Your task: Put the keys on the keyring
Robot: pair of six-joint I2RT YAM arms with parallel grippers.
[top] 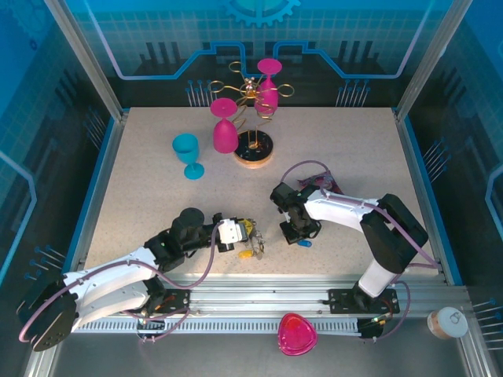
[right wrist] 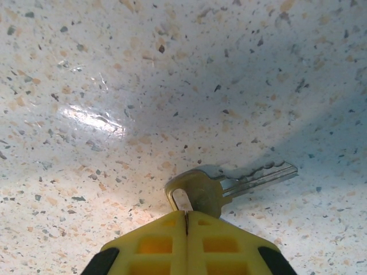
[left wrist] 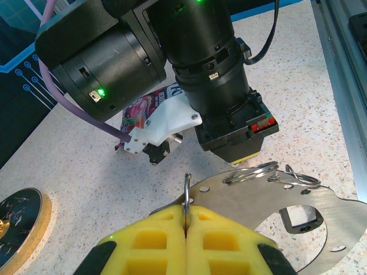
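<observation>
Speckled beige tabletop (top: 157,188) carries the job, which I judge to be at the pick-up step. The right gripper (right wrist: 186,216), yellow fingers pressed together, hovers just over the looped head of a small silver metal key (right wrist: 229,182). The key's blade points to 3 o'clock, flat on the surface. The left gripper (left wrist: 186,211), likewise pressed together, pinches the thin grey metal keyring (left wrist: 186,186) edge-on. Seen from above, the ring lies near, at 9 o'clock of the key. The next move probably calls for gripping the key, carrying its hole across and threading it onto the ring.
</observation>
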